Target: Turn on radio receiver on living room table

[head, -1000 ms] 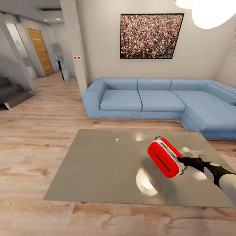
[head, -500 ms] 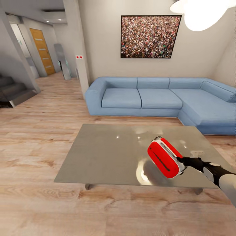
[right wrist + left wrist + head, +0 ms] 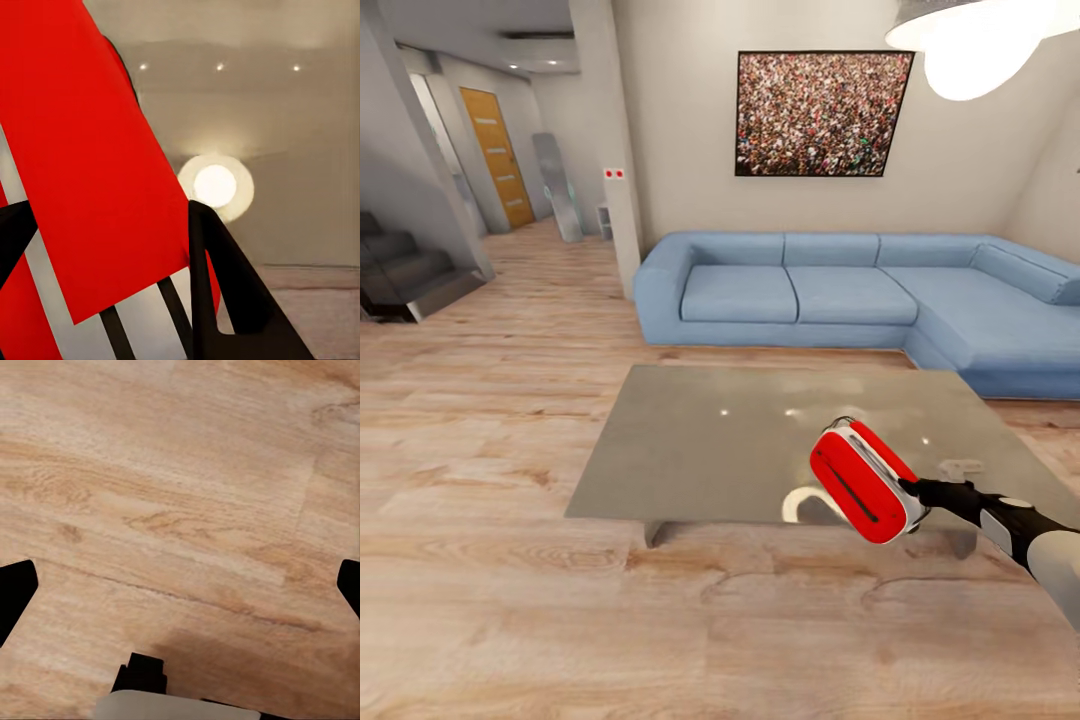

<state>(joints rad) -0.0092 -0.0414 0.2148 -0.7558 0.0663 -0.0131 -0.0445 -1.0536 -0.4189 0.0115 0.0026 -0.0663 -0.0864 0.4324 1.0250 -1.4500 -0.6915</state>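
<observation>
The radio receiver (image 3: 860,483), red-faced with a white edge and a thin strap loop, hangs tilted in the air over the near right part of the grey glossy coffee table (image 3: 710,450). My right gripper (image 3: 912,492) is shut on its lower right edge. In the right wrist view the radio's red face (image 3: 97,172) sits between the black fingers (image 3: 225,285), and the table top beyond reflects the lamp. The left gripper (image 3: 184,581) is open over bare plank floor, with a fingertip at each side of its wrist view.
A long blue corner sofa (image 3: 840,295) stands behind the table under a framed crowd photo (image 3: 822,113). A white pendant lamp (image 3: 970,45) hangs at upper right. A pillar (image 3: 615,150), stairs (image 3: 400,270) and an orange door (image 3: 497,155) lie to the left. Wood floor surrounds the table.
The whole view has pulled back: table and sofa look farther away, and more floor shows in front. The radio stays held at the same spot in the right gripper.
</observation>
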